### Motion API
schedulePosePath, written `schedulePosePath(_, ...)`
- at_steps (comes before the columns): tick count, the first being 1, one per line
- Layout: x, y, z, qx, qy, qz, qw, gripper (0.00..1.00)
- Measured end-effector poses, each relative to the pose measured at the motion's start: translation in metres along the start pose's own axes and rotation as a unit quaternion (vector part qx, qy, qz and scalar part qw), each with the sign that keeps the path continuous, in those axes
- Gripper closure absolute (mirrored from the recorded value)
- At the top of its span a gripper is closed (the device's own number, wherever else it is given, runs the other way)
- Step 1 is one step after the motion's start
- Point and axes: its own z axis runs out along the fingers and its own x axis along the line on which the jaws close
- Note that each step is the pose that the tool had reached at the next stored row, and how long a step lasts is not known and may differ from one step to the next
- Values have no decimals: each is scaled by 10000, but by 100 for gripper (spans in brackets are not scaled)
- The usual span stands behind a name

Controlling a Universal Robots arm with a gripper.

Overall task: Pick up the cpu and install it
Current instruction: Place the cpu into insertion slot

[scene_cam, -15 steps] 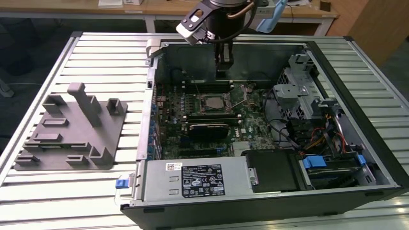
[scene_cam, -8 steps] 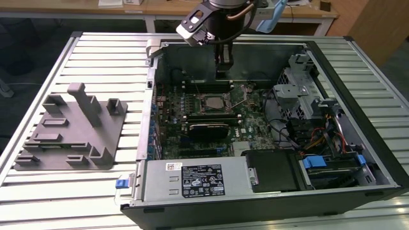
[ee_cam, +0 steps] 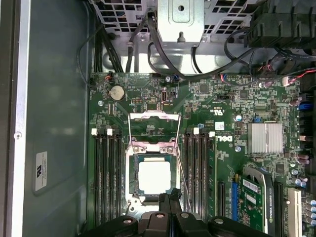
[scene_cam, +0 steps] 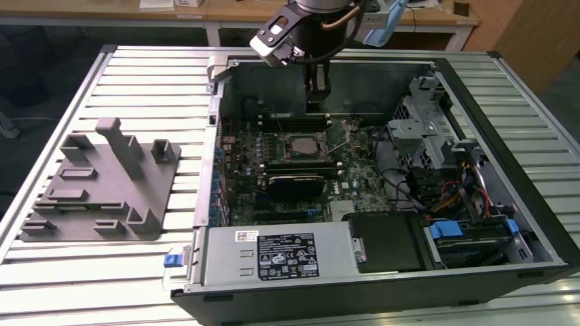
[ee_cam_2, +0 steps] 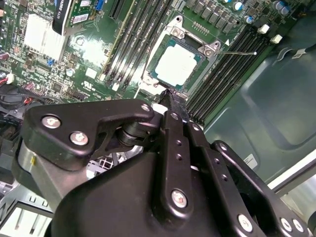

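Placement looks finished to me, so treat this as a moment for checking and staying clear. The cpu [ee_cam: 154, 177] lies flat in the socket [ee_cam: 132, 148] on the motherboard [ee_cam: 232, 123], silver top up. The gripper [ee_cam: 170, 198] hangs well above the socket, its fingers pressed together with nothing between them.

To do this well, keep the closed tips off the chip's lid and off the socket frame. Any sideways nudge could tilt the cpu on its contacts. Move only along the claw's own axis, and mind the memory slots [ee_cam: 107, 177] that flank the socket on both sides.

The first wrist view looks straight down, so use it to judge seating: the chip sits square, with an even margin all round. It also shows the load plate [ee_cam: 153, 115] folded back, away from the gripper.

The second wrist view is slanted and gives you what the first cannot: how far the tips [ee_cam_2: 172, 95] are from the socket's corner, and the thin lever wire [ee_cam_2: 236, 51] sticking out over the slots.

The exterior view adds the wider setting. The arm reaches down into the open case [scene_cam: 507, 176], and the grey fixture tray [scene_cam: 91, 193] stands well apart on the exterior view's left
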Motion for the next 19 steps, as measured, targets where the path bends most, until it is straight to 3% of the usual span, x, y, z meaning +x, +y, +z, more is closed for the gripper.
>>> schedulePosePath(19,2,-3,83,0,0,0,10000,89)
